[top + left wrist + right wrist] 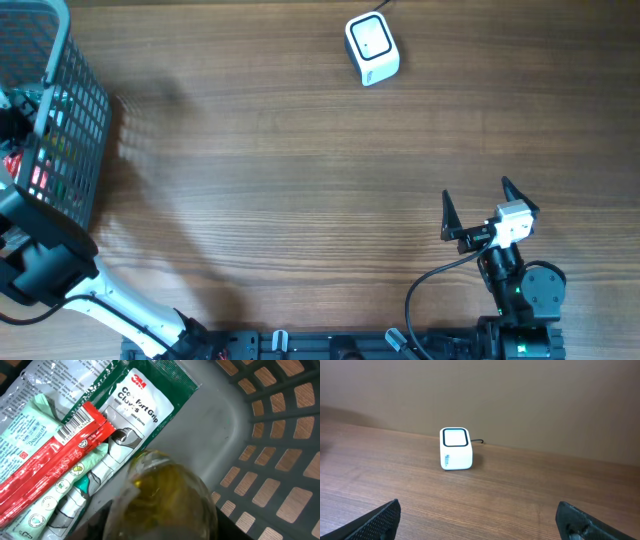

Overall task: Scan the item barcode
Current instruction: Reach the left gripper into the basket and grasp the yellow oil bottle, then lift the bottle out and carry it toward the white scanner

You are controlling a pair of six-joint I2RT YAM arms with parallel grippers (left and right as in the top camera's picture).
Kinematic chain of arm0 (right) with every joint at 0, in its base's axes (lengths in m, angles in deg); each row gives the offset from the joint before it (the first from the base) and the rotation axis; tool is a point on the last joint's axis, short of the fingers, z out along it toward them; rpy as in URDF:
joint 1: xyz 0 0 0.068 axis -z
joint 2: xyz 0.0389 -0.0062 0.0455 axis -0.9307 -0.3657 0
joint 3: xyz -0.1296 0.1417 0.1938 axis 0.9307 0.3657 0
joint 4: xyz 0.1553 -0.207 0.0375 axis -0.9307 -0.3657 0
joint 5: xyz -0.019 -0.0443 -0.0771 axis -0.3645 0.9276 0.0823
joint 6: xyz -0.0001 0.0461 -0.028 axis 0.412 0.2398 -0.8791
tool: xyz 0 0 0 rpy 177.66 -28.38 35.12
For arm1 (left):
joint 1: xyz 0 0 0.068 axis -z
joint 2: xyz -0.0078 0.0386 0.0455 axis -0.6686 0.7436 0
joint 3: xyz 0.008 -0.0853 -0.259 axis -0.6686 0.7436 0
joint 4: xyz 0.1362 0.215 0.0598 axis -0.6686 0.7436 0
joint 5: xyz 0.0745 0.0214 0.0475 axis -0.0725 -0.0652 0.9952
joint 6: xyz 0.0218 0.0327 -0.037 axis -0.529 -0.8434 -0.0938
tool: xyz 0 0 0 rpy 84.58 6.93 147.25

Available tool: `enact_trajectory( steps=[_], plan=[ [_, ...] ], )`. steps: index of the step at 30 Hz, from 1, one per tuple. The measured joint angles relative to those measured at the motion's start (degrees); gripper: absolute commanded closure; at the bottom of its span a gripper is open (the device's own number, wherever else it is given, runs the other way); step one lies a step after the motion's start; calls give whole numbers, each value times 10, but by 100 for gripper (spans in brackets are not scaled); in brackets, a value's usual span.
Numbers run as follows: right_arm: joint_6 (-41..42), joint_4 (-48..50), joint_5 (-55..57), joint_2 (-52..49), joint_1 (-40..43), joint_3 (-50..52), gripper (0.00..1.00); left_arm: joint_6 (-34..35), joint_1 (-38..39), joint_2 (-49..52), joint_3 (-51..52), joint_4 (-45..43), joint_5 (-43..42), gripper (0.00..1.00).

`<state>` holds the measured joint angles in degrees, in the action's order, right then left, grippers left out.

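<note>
Left gripper down inside the basket [82, 112] at the tabletop's [280, 200] left edge; right gripper [476, 190] spread wide and empty.
The left one is closing, though its fingers are not clear in the wrist view, which a blurred yellow item [170, 495] in clear wrap fills from below. That item is between the left fingers, near a green-and-white 3M gloves packet [145, 405], with a red packet [55, 462] showing a barcode just beside. A white scanner [372, 48] stands near the far edge, well apart.
</note>
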<state>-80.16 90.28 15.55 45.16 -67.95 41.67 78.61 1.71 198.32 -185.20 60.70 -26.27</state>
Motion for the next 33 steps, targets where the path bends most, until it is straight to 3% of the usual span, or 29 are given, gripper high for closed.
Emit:
enact_trajectory(
  steps=[8,15,24,29,33],
  plan=[
    [0,0,0,0,0,0,0,0,0,-29,6,-36,0,58],
    [0,0,0,0,0,0,0,14,0,-183,6,-95,0,58],
    [0,0,0,0,0,0,0,107,9,-363,6,-142,-53,61],
    [0,0,0,0,0,0,0,138,80,-440,6,-87,-67,64],
    [0,0,0,0,0,0,0,145,191,-445,6,-23,-74,67]
  ],
)
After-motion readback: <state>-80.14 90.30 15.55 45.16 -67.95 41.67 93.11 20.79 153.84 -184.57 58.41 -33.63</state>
